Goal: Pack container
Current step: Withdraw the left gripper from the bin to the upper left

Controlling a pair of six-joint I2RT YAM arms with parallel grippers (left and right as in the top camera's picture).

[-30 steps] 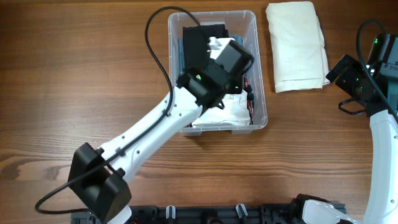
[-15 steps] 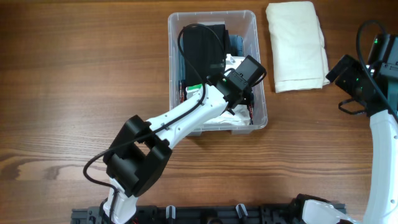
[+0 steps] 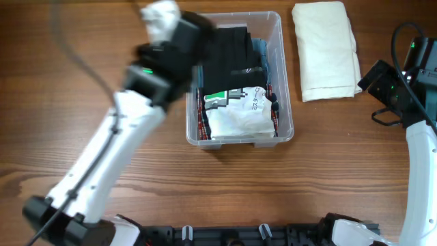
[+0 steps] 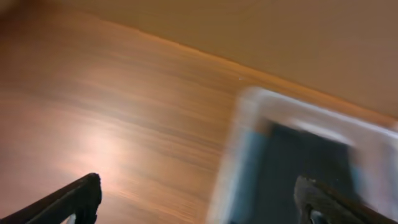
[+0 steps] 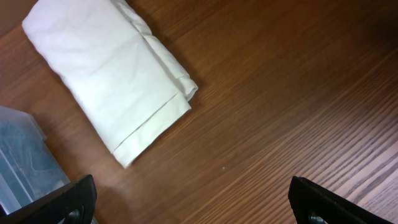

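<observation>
— Left arm (image 3: 109, 150) has swung up and out of the container (image 3: 283, 82). Half a second ago its wrist was low over the clothes, and now it sits blurred over the bin's far-left corner.

— And the left gripper (image 4: 196, 183)?

— Spread wide, nothing between the fingers. In the wrist view it looks at bare wood, with the container's rounded corner smeared on the right.

— Where's the bin itself?

— Same spot, at the far middle of the table (image 3: 82, 102). Inside are a black garment (image 3: 229, 55) at the far end, a white printed garment (image 3: 239, 113) at the near end, and a red plaid edge (image 3: 199, 116) along the left wall.

— Room to move?

— Plenty of open wood left of the bin and in front of it. To the right there's a narrow strip of table between the bin's wall and the white folded cloth (image 3: 326, 48), which lies apart from the rim, not touching.

— Right side?

— The right gripper (image 5: 193, 199) is also spread and empty, held above wood just beside the cloth's near end. The bin's corner shows at the lower left of that wrist view.
</observation>
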